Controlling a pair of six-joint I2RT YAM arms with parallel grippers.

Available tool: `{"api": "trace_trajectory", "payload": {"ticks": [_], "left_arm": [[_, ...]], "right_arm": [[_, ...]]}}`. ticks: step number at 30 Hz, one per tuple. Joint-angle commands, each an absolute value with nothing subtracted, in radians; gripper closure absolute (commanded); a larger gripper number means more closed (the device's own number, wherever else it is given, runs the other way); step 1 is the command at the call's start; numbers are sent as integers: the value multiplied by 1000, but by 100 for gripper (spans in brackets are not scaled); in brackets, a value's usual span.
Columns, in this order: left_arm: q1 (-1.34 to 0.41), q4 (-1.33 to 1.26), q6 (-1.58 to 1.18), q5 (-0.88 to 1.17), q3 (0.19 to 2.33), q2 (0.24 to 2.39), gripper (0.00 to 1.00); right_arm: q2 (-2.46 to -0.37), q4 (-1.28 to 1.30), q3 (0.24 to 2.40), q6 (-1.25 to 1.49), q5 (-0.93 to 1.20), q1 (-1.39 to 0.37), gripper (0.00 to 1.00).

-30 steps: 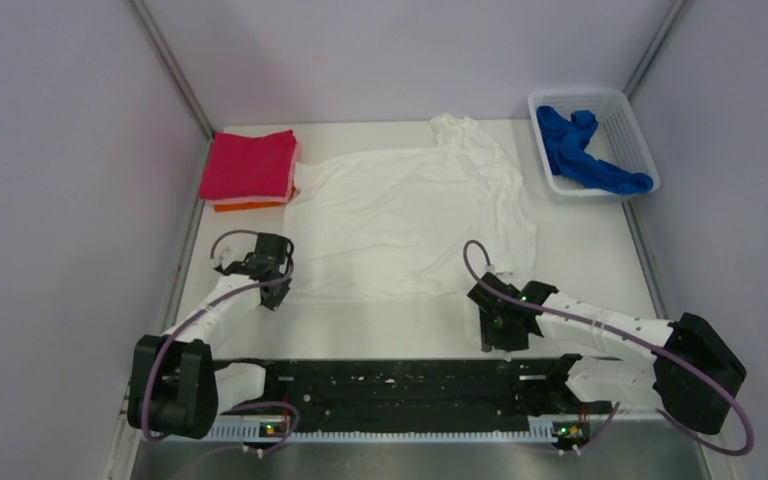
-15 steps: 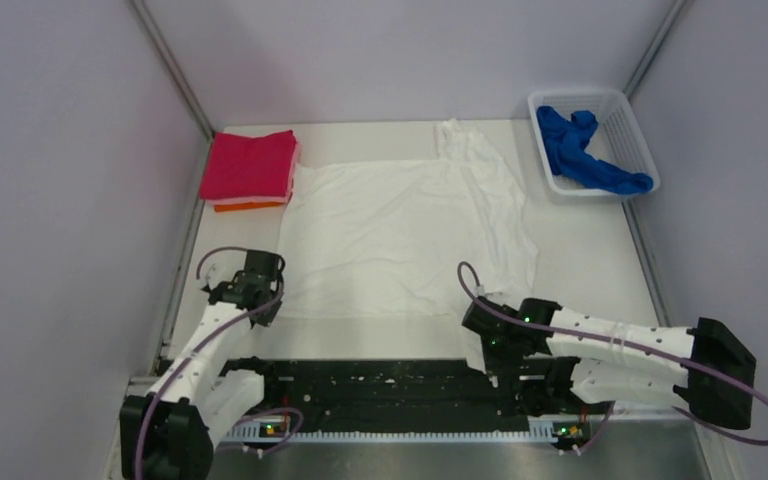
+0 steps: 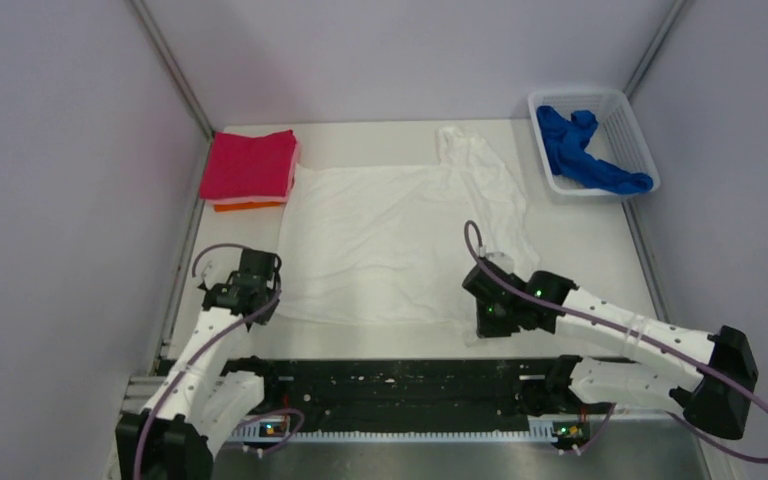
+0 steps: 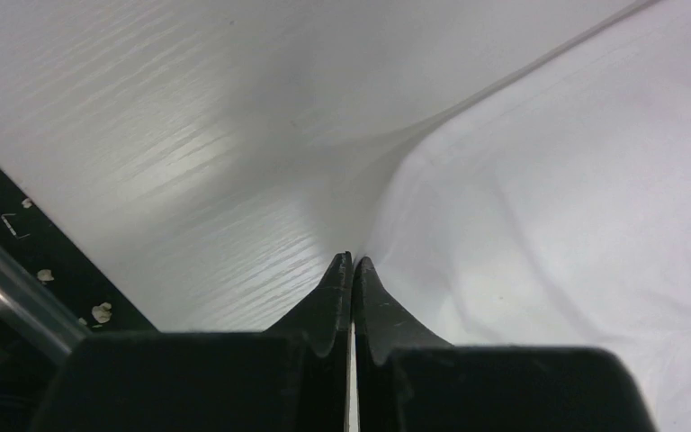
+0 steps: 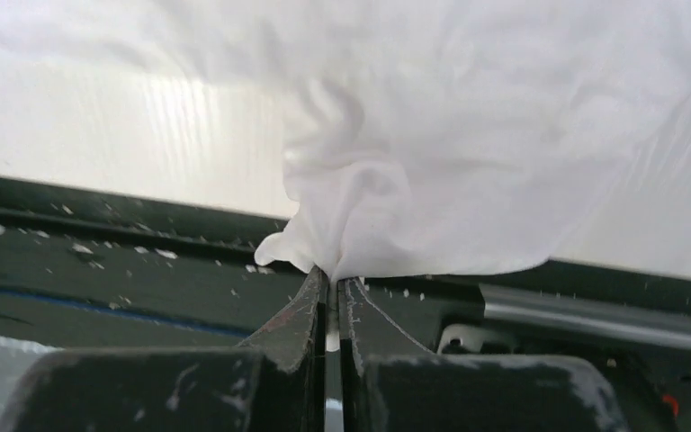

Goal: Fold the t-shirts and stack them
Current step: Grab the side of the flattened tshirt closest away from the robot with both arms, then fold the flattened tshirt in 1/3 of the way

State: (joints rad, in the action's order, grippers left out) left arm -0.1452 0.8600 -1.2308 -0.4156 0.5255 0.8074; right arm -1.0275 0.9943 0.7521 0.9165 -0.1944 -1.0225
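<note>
White cloth's pinched on both my sides: left hand is squeezed tight on the near-left corner of the white tee, right hand grips its bunched near-right corner. The rest lies spread across the worktop. Magenta tee sits folded on the orange tee far-left, blue tee in the basket.
</note>
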Motion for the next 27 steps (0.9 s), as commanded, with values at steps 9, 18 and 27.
{"api": "trace_trajectory", "payload": {"ticks": [9,18,27], "left_arm": [[-92,662,-1160,-400,791,1145,100],[-46,616,-1119,-395,889,1277,100],[-37,605,-1090,-418,954,1376,100]], "right_arm": [[-1176,693,983,478,-213,-659,100],[-1244,574,1034,408,-194,-517,100],[-1324,505,1112,322,-196,-449,100]]}}
